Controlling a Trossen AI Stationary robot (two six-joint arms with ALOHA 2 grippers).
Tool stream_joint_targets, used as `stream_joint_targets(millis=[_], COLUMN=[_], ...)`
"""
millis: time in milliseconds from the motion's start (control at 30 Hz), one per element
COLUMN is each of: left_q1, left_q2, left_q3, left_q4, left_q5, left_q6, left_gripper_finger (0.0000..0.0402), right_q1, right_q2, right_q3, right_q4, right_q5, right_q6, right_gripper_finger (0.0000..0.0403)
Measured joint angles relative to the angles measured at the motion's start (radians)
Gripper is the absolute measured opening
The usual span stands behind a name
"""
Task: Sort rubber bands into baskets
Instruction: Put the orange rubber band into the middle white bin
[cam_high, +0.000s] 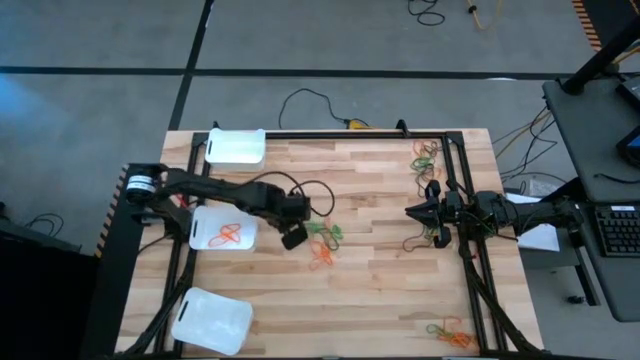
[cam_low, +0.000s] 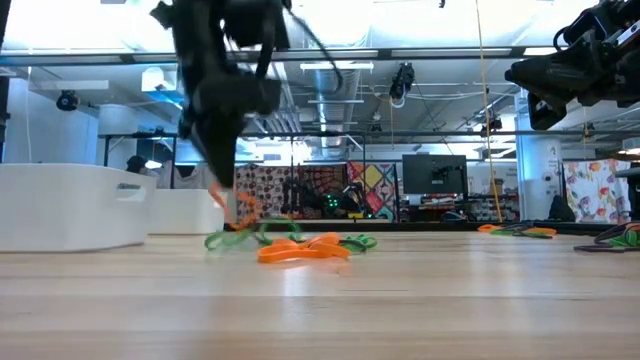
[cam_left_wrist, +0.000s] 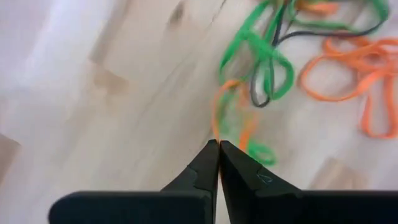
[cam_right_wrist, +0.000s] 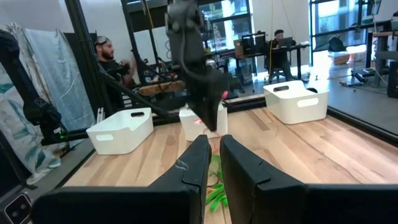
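Observation:
My left gripper (cam_high: 295, 236) is shut on an orange rubber band (cam_left_wrist: 231, 115) at the left edge of a pile of orange, green and black rubber bands (cam_high: 322, 242) in the table's middle. In the low view the gripper (cam_low: 222, 192) hangs well clear of the wood. Three white baskets stand along the left side: far (cam_high: 237, 146), middle (cam_high: 205, 222), near (cam_high: 212, 318). The middle basket holds orange bands (cam_high: 228, 236). My right gripper (cam_high: 412, 212) waits above the table's right side, its fingers (cam_right_wrist: 200, 163) only a narrow gap apart, holding nothing. My left gripper pinches the orange band's near end (cam_left_wrist: 215, 135) between its two fingertips, coming from above and slanting down. The band's loop trails away from the fingertips toward the pile, slack, and its far part hangs above green bands (cam_left_wrist: 261, 59).
More rubber bands lie at the far right (cam_high: 428, 155), by the right gripper (cam_high: 425, 240) and at the near right corner (cam_high: 450, 332). A black frame rail (cam_high: 462, 190) runs along the right edge. People sit in the room beyond the table (cam_right_wrist: 112, 59).

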Motion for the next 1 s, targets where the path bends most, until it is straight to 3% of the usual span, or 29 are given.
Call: stream_joint_targets(millis=[367,567,733,1000], left_q1=[-0.011,-0.014,-0.014,-0.009], left_q2=[-0.172,-0.253,-0.318,-0.341], left_q3=[0.227,0.236,0.121,-0.21], left_q4=[-0.147,-0.48,-0.684,-0.542], left_q5=[-0.065,-0.065,-0.008,0.036], left_q6=[0.018,-0.023,-0.106,-0.286], left_gripper_finger=[0.0,0.0,0.0,0.0], right_q1=[0.0,0.0,0.0,0.0], right_q2=[0.0,0.0,0.0,0.0], right_q3=[0.0,0.0,0.0,0.0], right_q4=[0.0,0.0,0.0,0.0], right_q5=[0.0,0.0,0.0,0.0], right_q6=[0.0,0.0,0.0,0.0], right_gripper_finger=[0.0034,0.0034,0.0034,0.0034])
